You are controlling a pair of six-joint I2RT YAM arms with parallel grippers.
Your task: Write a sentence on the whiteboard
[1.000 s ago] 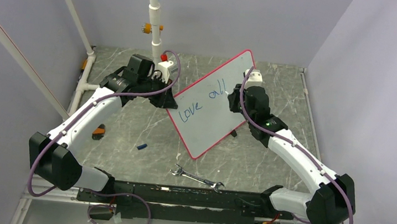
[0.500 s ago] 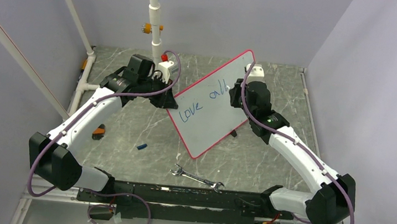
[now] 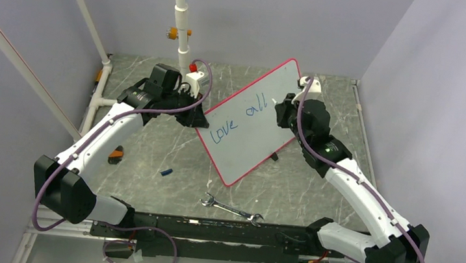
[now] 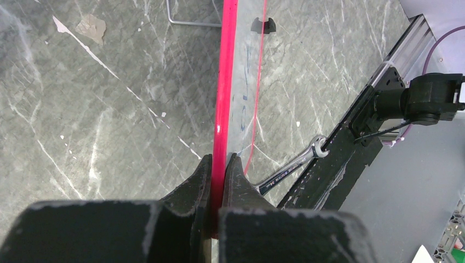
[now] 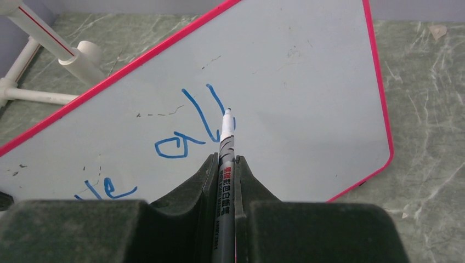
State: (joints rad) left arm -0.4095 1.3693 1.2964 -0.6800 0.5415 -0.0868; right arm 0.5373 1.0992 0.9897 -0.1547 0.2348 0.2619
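Observation:
The whiteboard (image 3: 262, 144), white with a red-pink rim, stands tilted on the table's middle. Blue words "love all" (image 3: 238, 116) run across it in one line; the other words of the sentence are not visible. My left gripper (image 3: 195, 120) is shut on the board's left rim, and the left wrist view shows the jaws (image 4: 219, 159) clamped on the red edge (image 4: 222, 82). My right gripper (image 3: 283, 107) is shut on a grey marker (image 5: 227, 142). The marker's tip is clear of the board, just right of the second "l" of "all" (image 5: 192, 131).
A steel wrench (image 3: 230, 208) lies near the front rail. A small blue cap (image 3: 166, 172) and an orange-black object (image 3: 115, 154) lie at the left. A white pipe stand (image 3: 182, 28) rises at the back. Pale lavender walls close in both sides.
The right arm has risen and its gripper has moved the marker up and slightly right, away from the board. The left arm and the board have not moved.

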